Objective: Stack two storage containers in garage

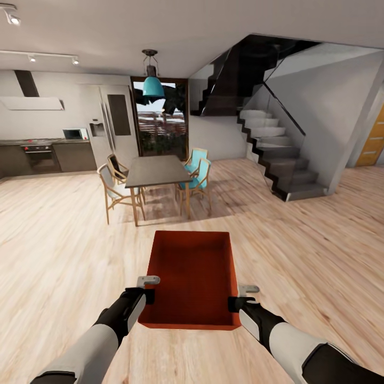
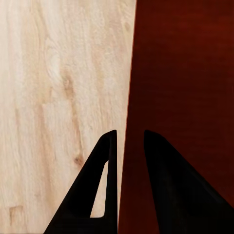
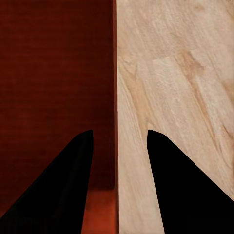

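One orange-red lidless storage container hangs low over the light wood-plank floor, straight ahead of me between both arms. My left gripper is shut on its left wall near the close corner. In the left wrist view the fingers pinch that wall with one finger outside and one inside. My right gripper straddles the right wall. In the right wrist view its fingers stand well apart on either side of the thin wall edge.
Ahead stands a dark dining table with several chairs, and a kitchen counter runs along the back left. A dark staircase rises at the right. An orange-wood door shows at the far right edge.
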